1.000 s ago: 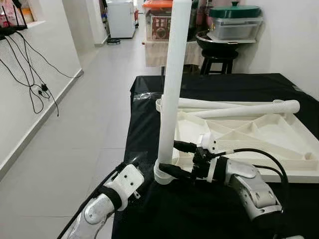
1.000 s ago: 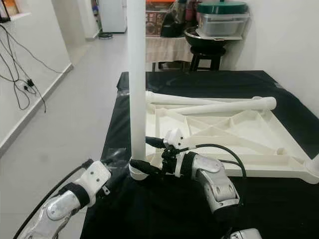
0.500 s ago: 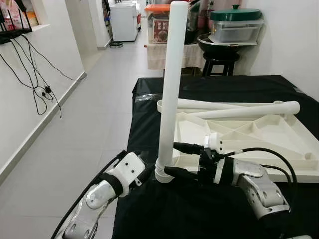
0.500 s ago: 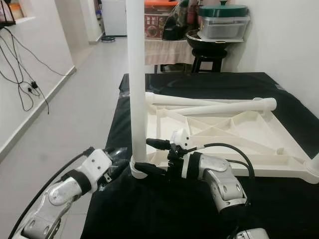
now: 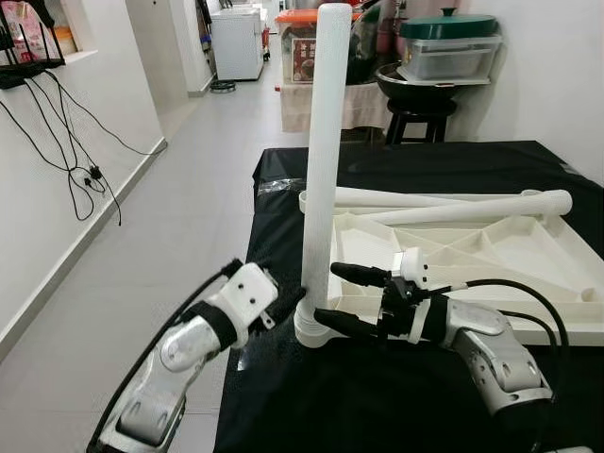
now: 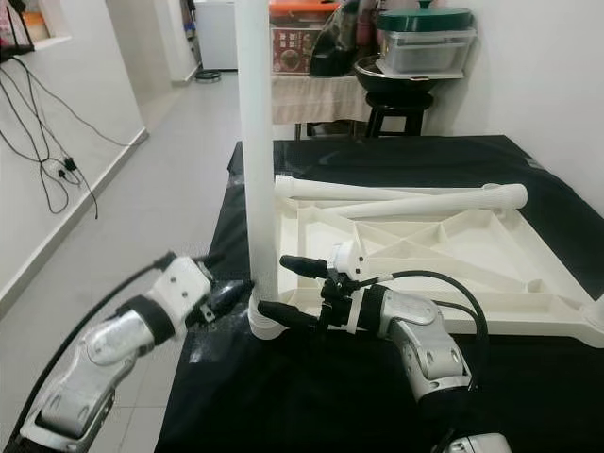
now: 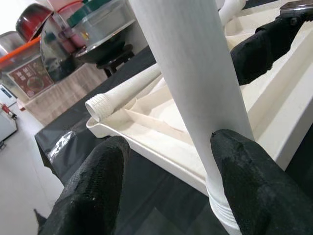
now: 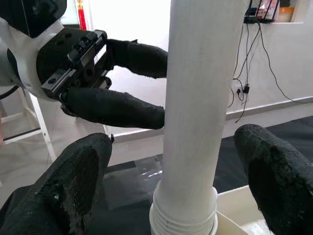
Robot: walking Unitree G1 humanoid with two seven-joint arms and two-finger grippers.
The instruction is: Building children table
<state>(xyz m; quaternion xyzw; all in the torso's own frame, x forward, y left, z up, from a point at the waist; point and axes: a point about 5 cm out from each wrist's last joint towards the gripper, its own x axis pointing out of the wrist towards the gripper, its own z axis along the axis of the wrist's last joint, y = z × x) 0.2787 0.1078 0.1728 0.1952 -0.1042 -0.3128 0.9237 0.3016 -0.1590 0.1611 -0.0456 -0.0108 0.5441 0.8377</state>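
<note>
A white table leg stands upright in the near corner socket of the upturned white table top, which lies on a black-covered table. My right gripper is open at the leg's foot, one finger on each side of it, as the right wrist view shows around the leg. From the table's left edge my left gripper reaches the same foot. It is open too, and in the left wrist view one finger touches the leg while the other stands apart. Two more white legs lie across the far side.
The black cloth ends at the table's left edge, with grey floor beyond. Behind the table stand a dark stool with a pot and a green-lidded box. Cables hang on the left wall.
My left arm has risen and reached right, bringing its fingers up to the leg's foot. The right gripper stays open about the leg. The camera has shifted a little.
</note>
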